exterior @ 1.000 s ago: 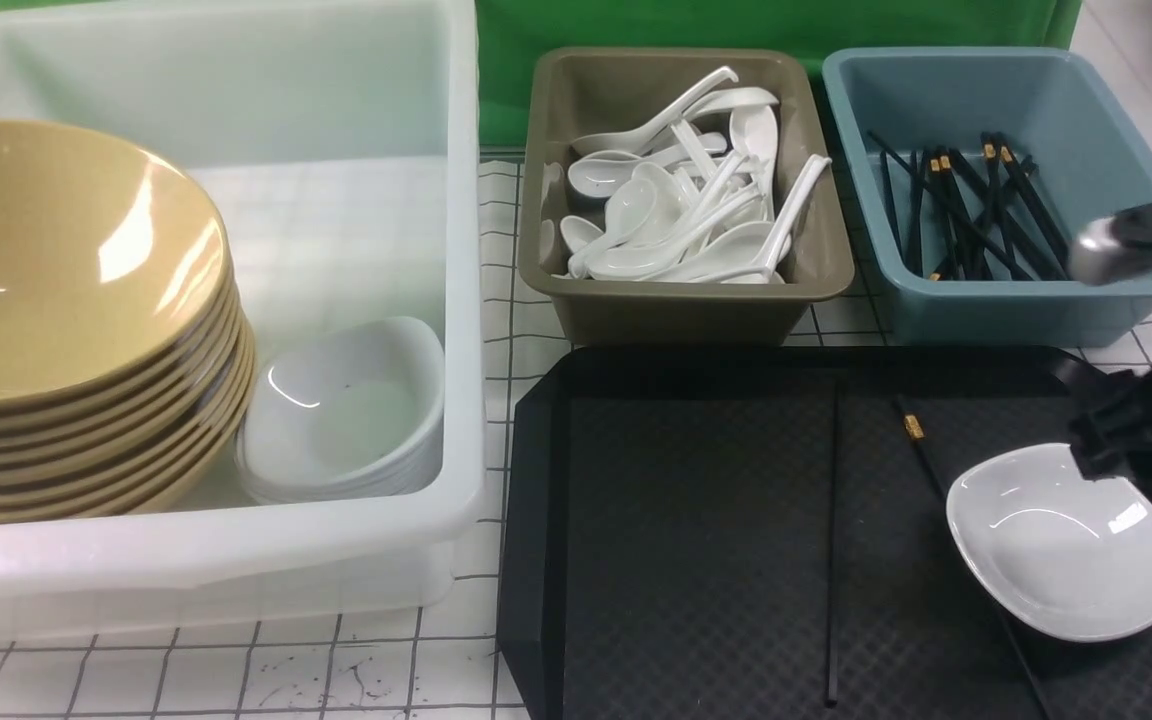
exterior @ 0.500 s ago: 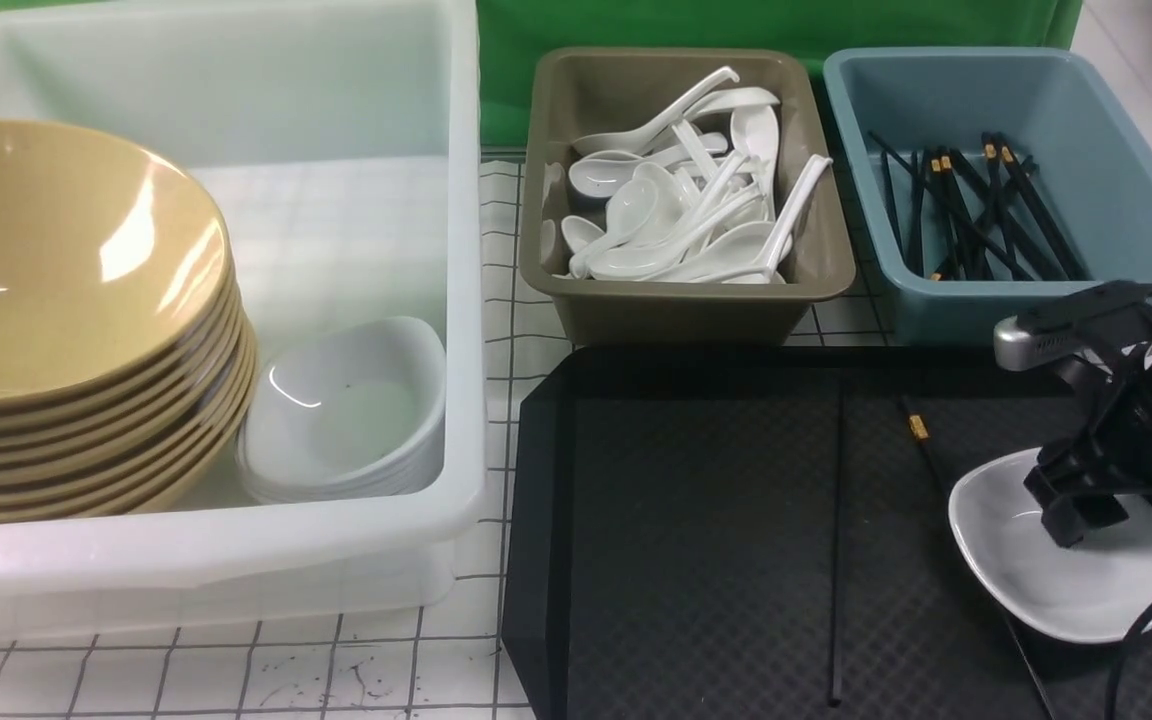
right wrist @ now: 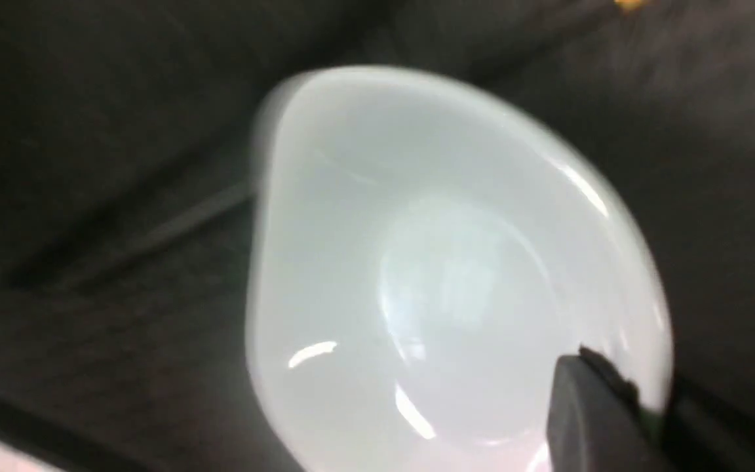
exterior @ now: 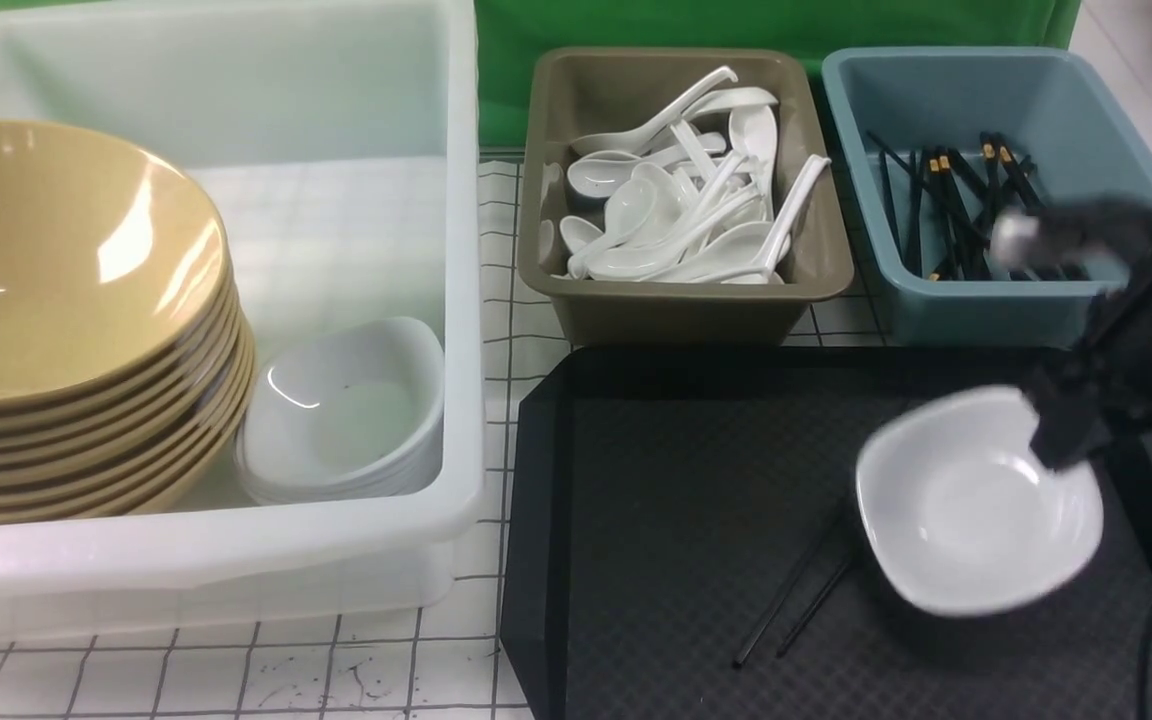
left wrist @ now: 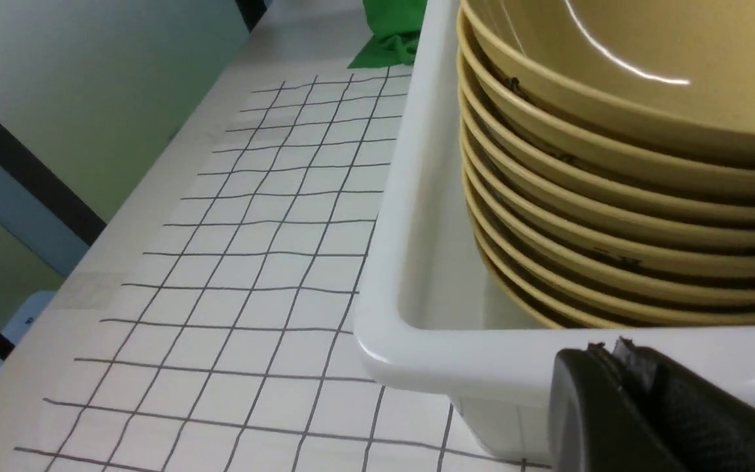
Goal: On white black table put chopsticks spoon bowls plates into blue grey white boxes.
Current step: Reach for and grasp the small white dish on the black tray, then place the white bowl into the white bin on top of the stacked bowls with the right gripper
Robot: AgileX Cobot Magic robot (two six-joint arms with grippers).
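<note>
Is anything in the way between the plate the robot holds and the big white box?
Nothing tall. The right gripper holds the white plate over the black tray; only that tray and the wall of the white box lie between. It must clear that wall.

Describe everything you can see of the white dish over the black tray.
The white dish is small, shallow and rounded-square, glossy like glazed ceramic, and empty. It is motion-blurred, slightly tilted, and seems raised above the black tray, with shadow beneath it. The right pincer is shut on its far right rim, one finger inside the hollow. Two chopsticks lie on the tray at its near left edge, partly hidden under it.
</note>
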